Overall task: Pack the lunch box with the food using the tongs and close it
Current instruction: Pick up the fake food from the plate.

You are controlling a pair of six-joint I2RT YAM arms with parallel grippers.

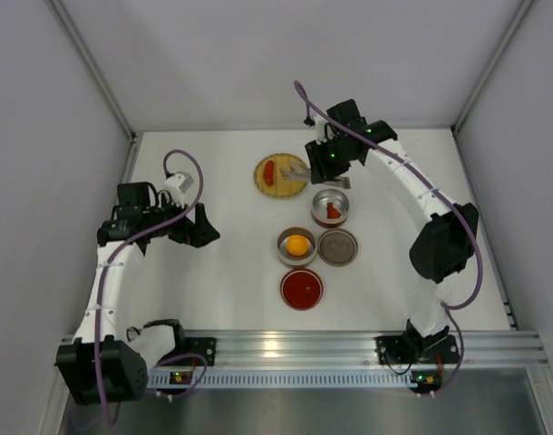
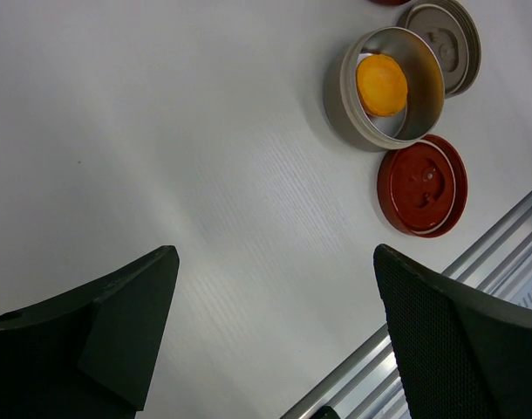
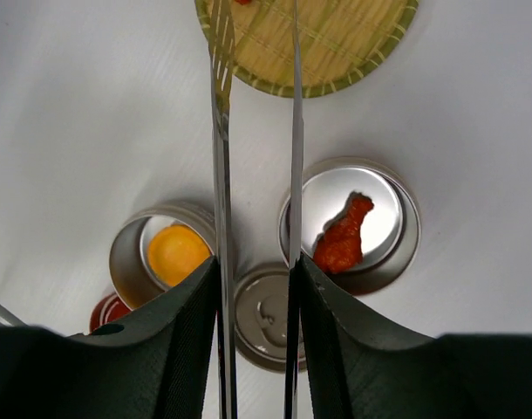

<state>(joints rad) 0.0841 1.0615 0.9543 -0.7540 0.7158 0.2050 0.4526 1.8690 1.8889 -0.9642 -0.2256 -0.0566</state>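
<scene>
right fingers [image 3: 174,349] clamp the tongs [image 3: 220,157], tips over the plate [image 3: 344,48].

round piece [image 1: 297,243]: near tin [image 1: 283,246] | one long piece [image 1: 332,211]: far tin [image 1: 347,207] | tongs [image 1: 295,172]: seemingly over plate [image 1: 266,184]

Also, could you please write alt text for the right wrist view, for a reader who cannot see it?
The right gripper holds silver tongs reaching over a woven plate. Nearer sit one tin with a red piece, another tin with an orange piece, and a grey lid.
</scene>
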